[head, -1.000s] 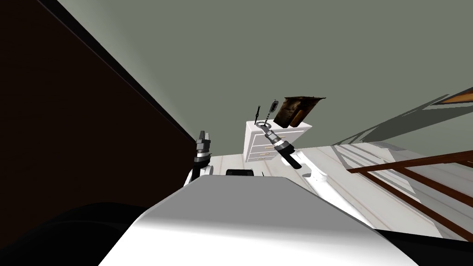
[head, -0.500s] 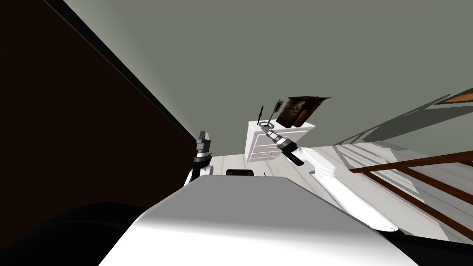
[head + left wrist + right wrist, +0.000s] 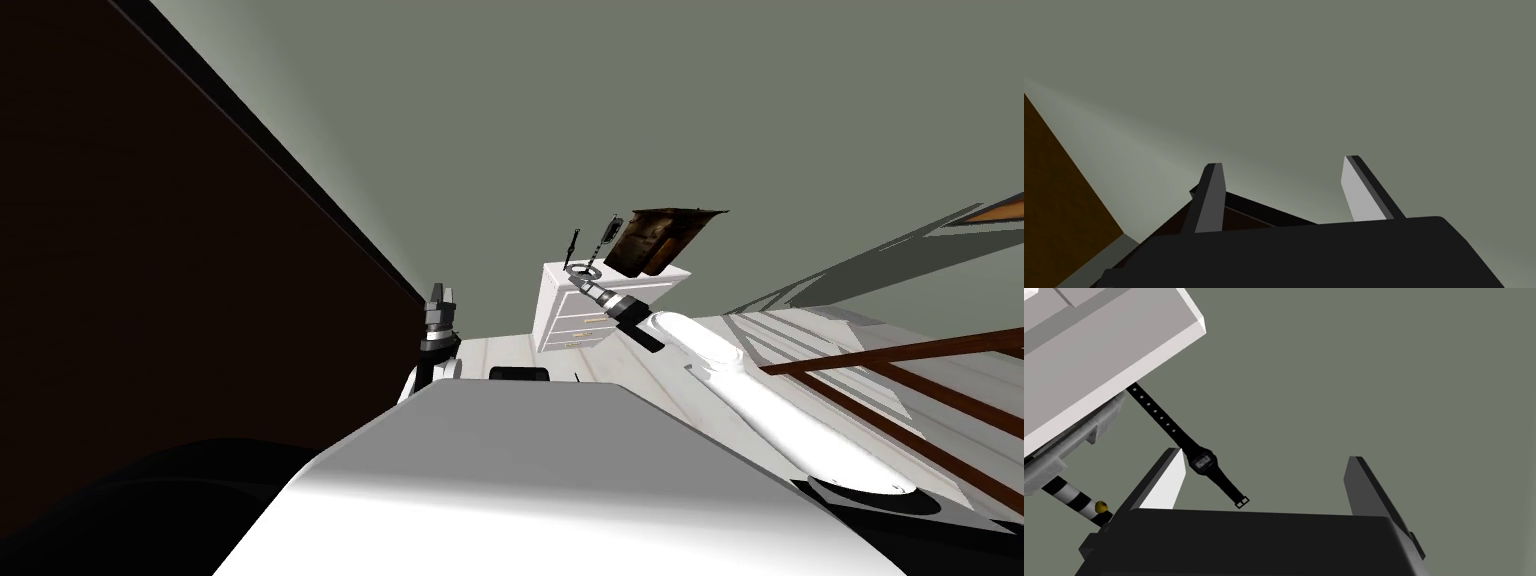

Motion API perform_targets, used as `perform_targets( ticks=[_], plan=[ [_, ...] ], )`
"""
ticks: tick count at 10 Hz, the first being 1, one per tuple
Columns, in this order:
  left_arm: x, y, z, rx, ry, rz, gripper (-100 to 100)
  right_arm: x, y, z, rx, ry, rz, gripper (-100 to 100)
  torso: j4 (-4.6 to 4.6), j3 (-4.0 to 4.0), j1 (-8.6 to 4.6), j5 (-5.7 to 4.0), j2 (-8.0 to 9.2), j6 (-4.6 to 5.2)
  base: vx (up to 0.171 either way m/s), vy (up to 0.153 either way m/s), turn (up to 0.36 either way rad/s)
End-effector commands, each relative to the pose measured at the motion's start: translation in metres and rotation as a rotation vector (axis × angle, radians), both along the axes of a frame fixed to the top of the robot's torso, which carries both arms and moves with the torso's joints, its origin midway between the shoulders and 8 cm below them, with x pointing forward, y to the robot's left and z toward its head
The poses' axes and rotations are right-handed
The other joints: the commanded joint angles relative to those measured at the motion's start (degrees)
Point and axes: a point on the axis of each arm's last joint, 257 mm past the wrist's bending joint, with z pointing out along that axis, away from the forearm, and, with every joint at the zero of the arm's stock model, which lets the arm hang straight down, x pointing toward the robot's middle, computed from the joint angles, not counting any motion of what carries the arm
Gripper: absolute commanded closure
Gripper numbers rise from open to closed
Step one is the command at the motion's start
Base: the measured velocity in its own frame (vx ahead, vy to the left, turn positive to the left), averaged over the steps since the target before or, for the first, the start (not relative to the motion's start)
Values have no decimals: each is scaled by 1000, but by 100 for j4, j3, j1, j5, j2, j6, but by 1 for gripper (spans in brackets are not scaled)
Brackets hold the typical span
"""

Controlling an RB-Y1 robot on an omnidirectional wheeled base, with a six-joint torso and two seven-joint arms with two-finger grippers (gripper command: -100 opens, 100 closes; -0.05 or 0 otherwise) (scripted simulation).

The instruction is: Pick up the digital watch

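Watch (image 3: 1202, 461) stands on dresser (image 3: 1099, 353), seemingly beside spread right gripper (image 3: 1265, 455).

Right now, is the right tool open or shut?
Open: the right tool has its fingers wide apart, not pressing the digital watch.

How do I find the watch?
Find the white chest of drawers against the grey-green wall. The digital watch sticks up from its top, by my right pincer. Unlike the striped stick nearby, it is a black strap with holes and a tiny screen.
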Motion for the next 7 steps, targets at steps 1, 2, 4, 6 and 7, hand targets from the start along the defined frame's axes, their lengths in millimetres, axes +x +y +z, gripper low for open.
perform_targets(
  ticks=[1,2,4,6,7],
  plan=[
    [0,0,0,0,0,0,0,7,-20,-6,-58,20,-26,-100,0,0,0,0,0,0,12,105,0],
    [0,0,0,0,0,0,0,7,-22,-6,-92,22,-24,-100,0,1,7,1,2,0,15,94,-10],
    [0,0,0,0,0,0,0,13,-42,-10,-157,38,-51,-100,-1,-1,11,1,-3,0,26,102,-5],
    [0,0,0,0,0,0,0,19,-61,-13,-213,54,-80,-100,0,1,-14,-3,1,0,19,53,5],
    [0,0,0,0,0,0,0,19,-64,-13,-243,52,-79,-100,0,-1,-5,-2,-1,0,33,81,-13]
  ],
)
